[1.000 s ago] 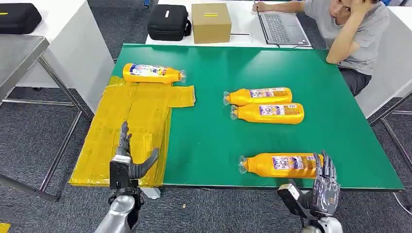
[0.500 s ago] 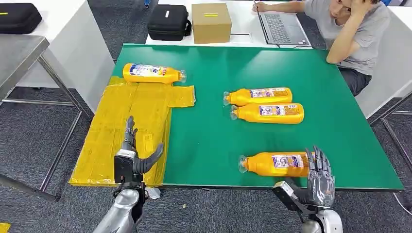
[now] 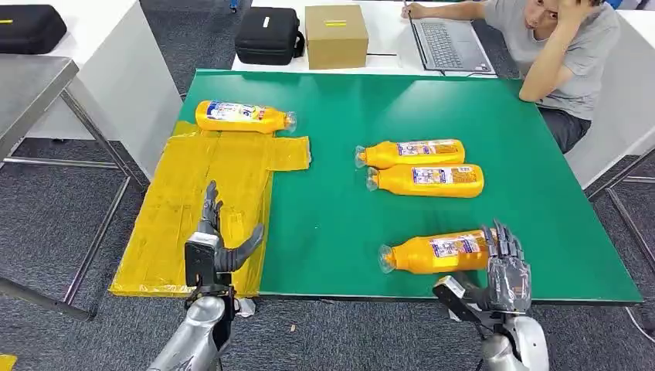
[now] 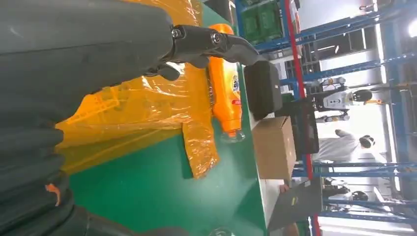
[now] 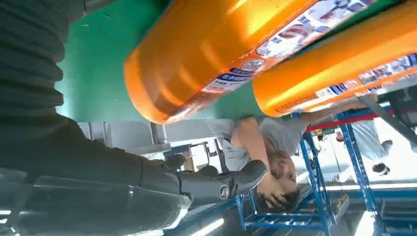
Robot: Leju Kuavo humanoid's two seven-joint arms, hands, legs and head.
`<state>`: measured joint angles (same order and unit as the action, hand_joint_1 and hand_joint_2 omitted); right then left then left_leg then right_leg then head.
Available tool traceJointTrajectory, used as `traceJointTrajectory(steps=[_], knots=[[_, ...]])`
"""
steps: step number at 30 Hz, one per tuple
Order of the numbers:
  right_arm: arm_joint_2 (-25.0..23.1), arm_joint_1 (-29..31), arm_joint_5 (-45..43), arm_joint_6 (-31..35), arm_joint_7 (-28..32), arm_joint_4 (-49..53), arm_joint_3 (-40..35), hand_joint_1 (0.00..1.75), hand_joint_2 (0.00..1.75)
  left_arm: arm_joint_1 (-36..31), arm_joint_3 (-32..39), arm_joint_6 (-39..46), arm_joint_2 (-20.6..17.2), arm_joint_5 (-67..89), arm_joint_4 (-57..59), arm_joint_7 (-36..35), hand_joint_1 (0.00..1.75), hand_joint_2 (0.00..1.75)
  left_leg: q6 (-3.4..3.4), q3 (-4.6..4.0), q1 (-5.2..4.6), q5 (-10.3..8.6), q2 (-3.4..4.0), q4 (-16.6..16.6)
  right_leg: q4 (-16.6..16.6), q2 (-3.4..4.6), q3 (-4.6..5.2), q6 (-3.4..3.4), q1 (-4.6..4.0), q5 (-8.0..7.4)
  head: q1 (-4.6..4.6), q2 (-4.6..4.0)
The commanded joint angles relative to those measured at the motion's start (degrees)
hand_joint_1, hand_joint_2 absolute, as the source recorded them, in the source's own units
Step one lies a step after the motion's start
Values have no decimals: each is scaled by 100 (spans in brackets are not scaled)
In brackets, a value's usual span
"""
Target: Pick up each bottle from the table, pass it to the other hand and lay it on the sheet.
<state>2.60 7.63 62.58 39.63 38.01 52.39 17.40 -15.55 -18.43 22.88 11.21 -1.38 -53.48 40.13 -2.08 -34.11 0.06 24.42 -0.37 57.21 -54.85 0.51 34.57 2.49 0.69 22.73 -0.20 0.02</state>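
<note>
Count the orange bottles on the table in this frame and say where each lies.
4: one at the far edge of the yellow sheet, two side by side mid-table, one at the near edge by the right hand.

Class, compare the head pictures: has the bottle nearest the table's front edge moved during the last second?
Yes. The nearest bottle has tilted: its base end by the right robot hand now lies farther from the table's front edge, while its neck has barely shifted.
</note>
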Motion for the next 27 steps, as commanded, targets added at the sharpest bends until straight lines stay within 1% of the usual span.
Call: traceJointTrajectory(steps=[1, 4, 6, 8, 9, 11, 12, 14, 15, 17, 18, 20, 24, 26, 27], knots=[[277, 477, -50, 37, -141, -1038, -418, 0, 175, -253, -134, 42, -58, -75, 381, -13, 0, 175, 10, 29, 1, 12, 9, -2, 0, 2, -25, -9, -2, 11, 0, -2], [358, 550, -73, -103, -276, -1280, -644, 0, 175, -173, -142, 63, -96, -85, 309, -13, 0, 175, 6, 13, 2, 5, 10, -4, 4, 6, -11, -5, -3, 1, 0, 0], [358, 550, -73, -103, -276, -1280, -644, 0, 175, -173, -142, 63, -96, -85, 309, -13, 0, 175, 9, 23, 2, 10, 12, -4, 3, 5, -20, -8, -3, 7, 0, -2], [358, 550, -73, -103, -276, -1280, -644, 0, 175, -173, -142, 63, -96, -85, 309, -13, 0, 175, 5, 8, 1, 4, 7, -3, 3, 3, -9, -4, -2, 2, 0, 0], [358, 550, -73, -103, -276, -1280, -644, 0, 175, -173, -142, 63, -96, -85, 309, -13, 0, 175, 9, 20, 0, 9, 8, -4, 1, 2, -19, -7, -2, 8, 0, 0], [358, 550, -73, -103, -276, -1280, -644, 0, 175, -173, -142, 63, -96, -85, 309, -13, 0, 175, 6, 12, 1, 6, 8, -4, 3, 4, -12, -5, -2, 3, 0, 0], [358, 550, -73, -103, -276, -1280, -644, 0, 175, -173, -142, 63, -96, -85, 309, -13, 0, 175, 9, 22, 2, 11, 10, -2, 2, 4, -21, -8, -3, 8, 0, 0], [358, 550, -73, -103, -276, -1280, -644, 0, 175, -173, -142, 63, -96, -85, 309, -13, 0, 175, 5, 10, 2, 4, 7, -3, 3, 3, -10, -5, -3, 2, 2, 0], [368, 547, -90, -134, -271, -1306, -663, 0, 175, -161, -147, 58, -102, -90, 300, -13, 0, 175, 8, 22, 0, 8, 8, -5, 2, 2, -20, -7, -1, 7, 0, 0], [417, 583, -87, -207, -312, -1385, -740, 0, 175, -147, -154, 47, -106, -88, 312, -13, 0, 175, 5, 9, 0, 3, 6, -4, 2, 2, -9, -4, -1, 2, 0, 0], [434, 589, -84, -215, -362, -1435, -792, 0, 175, -131, -155, 43, -109, -83, 311, -13, 0, 175, 9, 21, 1, 9, 10, -3, 1, 4, -20, -8, -2, 7, 0, 0], [453, 582, -81, -237, -378, -1463, -837, 0, 175, -106, -162, 64, -112, -68, 295, -13, 0, 175, 6, 13, 2, 5, 7, -5, 4, 4, -14, -5, -3, 2, 0, 0], [573, 584, 76, -523, -699, -1421, -1213, 0, 175, -88, -176, 31, -107, -33, 250, -13, 0, 175, 9, 25, 1, 9, 13, -5, 2, 4, -21, -8, -2, 6, 0, -2], [617, 605, 170, -571, -814, -1377, -1358, 0, 175, -89, -184, 19, -102, -30, 251, -13, 0, 175, 6, 16, 1, 4, 11, -2, 2, 6, -11, -5, -3, 1, 0, 0], [646, 617, 225, -594, -873, -1355, -1442, 0, 175, -88, -190, 14, -98, -26, 244, -13, 0, 175, 9, 24, 2, 8, 14, -2, 1, 7, -18, -8, -3, 3, 0, 0]])
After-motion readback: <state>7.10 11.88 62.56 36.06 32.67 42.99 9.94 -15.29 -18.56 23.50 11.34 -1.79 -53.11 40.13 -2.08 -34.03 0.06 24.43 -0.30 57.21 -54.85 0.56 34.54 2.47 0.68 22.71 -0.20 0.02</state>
